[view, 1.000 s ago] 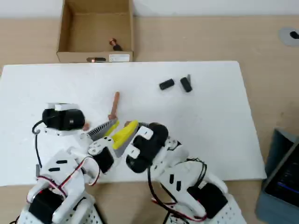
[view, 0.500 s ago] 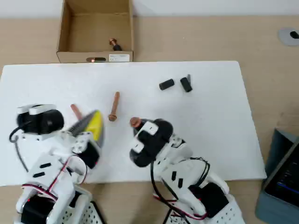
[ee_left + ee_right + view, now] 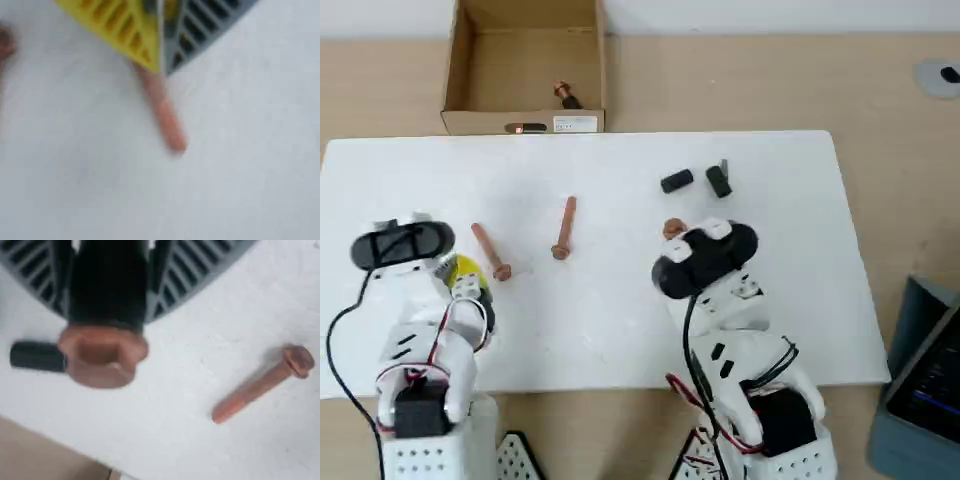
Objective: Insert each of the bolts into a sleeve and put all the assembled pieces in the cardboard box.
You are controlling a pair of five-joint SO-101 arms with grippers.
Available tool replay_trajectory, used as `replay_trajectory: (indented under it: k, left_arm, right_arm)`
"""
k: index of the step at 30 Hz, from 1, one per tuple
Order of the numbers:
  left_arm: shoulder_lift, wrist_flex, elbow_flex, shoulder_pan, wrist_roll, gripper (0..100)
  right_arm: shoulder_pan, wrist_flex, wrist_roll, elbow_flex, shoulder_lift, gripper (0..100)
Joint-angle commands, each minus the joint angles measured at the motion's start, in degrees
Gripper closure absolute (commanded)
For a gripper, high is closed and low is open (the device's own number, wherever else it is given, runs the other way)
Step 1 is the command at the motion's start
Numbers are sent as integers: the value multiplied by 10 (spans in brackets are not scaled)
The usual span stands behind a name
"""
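We see one assembled piece [image 3: 565,96] in the cardboard box [image 3: 510,62]. The right gripper [image 3: 107,312] clamps a sleeved bolt [image 3: 102,357]. The left gripper [image 3: 160,64] has its fingers together.

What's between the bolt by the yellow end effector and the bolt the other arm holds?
One more loose bolt lies on the white mat between them; the high view shows it.

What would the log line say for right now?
right hand: holds sleeved bolt | left hand: shut, over loose bolt | box: one piece
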Motion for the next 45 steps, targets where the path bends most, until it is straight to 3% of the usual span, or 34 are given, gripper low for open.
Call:
replay_trajectory:
  k: [1, 14, 23, 35, 45]
  left_arm:
    - [-4, 3, 25, -6, -9, 998]
    - [-4, -1, 87, -11, -8, 998]
    - [-4, -1, 87, -11, -6, 998]
    - [-4, 0, 87, -11, -5, 998]
    - [-4, 0, 87, -11, -5, 998]
  right_arm:
    - [11, 4, -6, -69, -3, 989]
    - [9, -14, -7, -388, 432, 989]
    - [9, -168, -5, -544, 711, 989]
    - [9, -287, -1, -793, 1046, 989]
    - [-12, -323, 112, -1054, 1311, 988]
